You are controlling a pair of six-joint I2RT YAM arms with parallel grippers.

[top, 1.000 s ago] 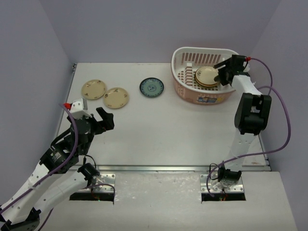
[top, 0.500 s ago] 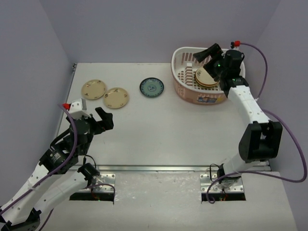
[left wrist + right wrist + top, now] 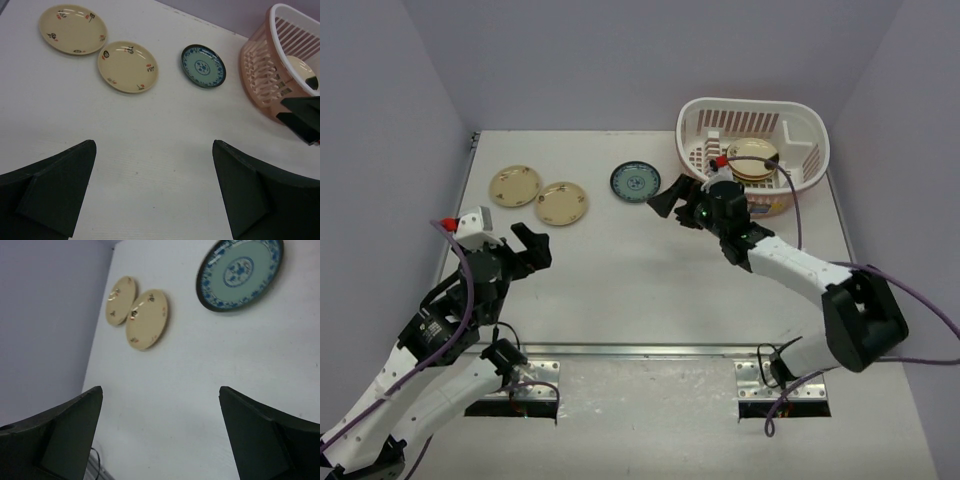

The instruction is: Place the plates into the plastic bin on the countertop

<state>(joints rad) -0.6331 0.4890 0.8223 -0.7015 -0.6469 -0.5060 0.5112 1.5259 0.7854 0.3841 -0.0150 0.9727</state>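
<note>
Part of the job is done. A stack of plates (image 3: 752,152) lies inside the basket (image 3: 752,102), which sits at about 1 o'clock on the surface (image 3: 650,285). I cannot count how many are in the stack from here.

Three plates are left out, in a loose row toward 10 and 11 o'clock. They are the blue plate (image 3: 635,182), the right cream plate (image 3: 562,203) just beside it, and the left cream plate (image 3: 514,185) farthest out. The two cream ones nearly touch, and the blue one lies apart from them.

My right hand (image 3: 672,202) is spread wide with nothing in it. It hangs over bare surface with the basket at its 2 o'clock and the blue plate close by at its 10 o'clock. I take the blue plate to be the likely next pick. My left hand (image 3: 534,246) is also wide open and empty, at about 8 o'clock, with the cream plates at its 12 o'clock.

A second ago my right hand was down over the stack in the basket with its fingers closer together. Since then it has let go, lifted clear of the rim and swung out toward the blue plate. My left arm has barely shifted, and the three loose plates have not moved.
</note>
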